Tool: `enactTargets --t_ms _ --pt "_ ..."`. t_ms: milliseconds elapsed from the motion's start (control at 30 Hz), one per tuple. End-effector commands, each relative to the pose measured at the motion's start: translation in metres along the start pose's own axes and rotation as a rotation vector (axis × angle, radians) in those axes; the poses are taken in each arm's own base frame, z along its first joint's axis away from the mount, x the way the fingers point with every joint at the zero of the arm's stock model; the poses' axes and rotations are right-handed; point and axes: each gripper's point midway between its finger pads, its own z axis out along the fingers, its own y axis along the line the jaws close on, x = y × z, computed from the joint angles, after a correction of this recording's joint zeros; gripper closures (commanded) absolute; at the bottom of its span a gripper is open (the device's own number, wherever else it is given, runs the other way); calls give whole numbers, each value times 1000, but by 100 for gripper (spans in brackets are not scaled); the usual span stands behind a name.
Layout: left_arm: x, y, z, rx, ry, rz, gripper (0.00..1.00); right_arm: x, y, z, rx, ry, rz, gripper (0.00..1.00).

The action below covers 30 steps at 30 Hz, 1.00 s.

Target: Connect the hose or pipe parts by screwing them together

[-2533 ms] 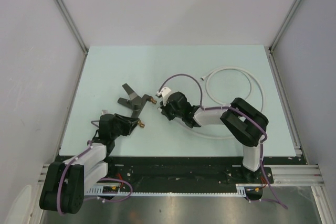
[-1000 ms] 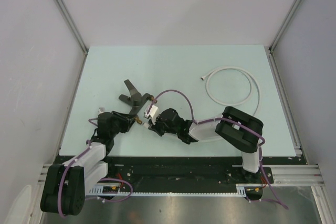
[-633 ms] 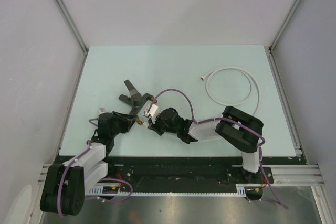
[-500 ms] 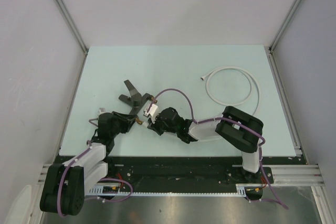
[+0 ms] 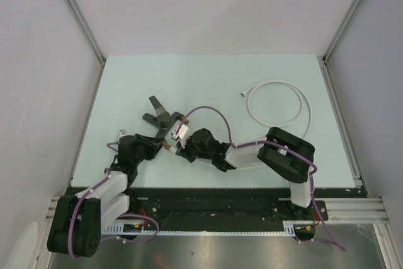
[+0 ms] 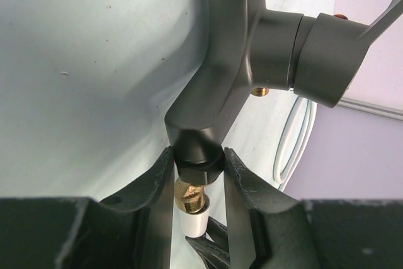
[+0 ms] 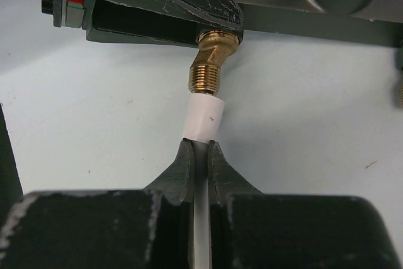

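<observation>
Left gripper is clamped on the dark grey tap fitting, fingers pinching the neck just above its brass threaded end, which pokes out below the fingertips toward the wrist. The rest of the fitting stretches away ahead of that gripper, lever handle at the far side, lying low over the pale table. Over to the right gripper: jaws closed tight on the white hose right behind its end, and the white connector sleeve sticks out straight ahead of the fingertips. That sleeve sits nose to nose with the brass thread, touching it at the tip, though the brass end is angled slightly to one side of the sleeve's line. From above, the two grippers face each other, close together, and the hose's big loop lies well off behind the right gripper, its free end resting on the table.
</observation>
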Motion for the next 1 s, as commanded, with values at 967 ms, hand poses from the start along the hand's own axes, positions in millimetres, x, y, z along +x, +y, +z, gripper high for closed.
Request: enactTargets --t_ms 967 --pt "19 -18 -1 84 39 26 100 -46 -8 30 -24 -138 71 89"
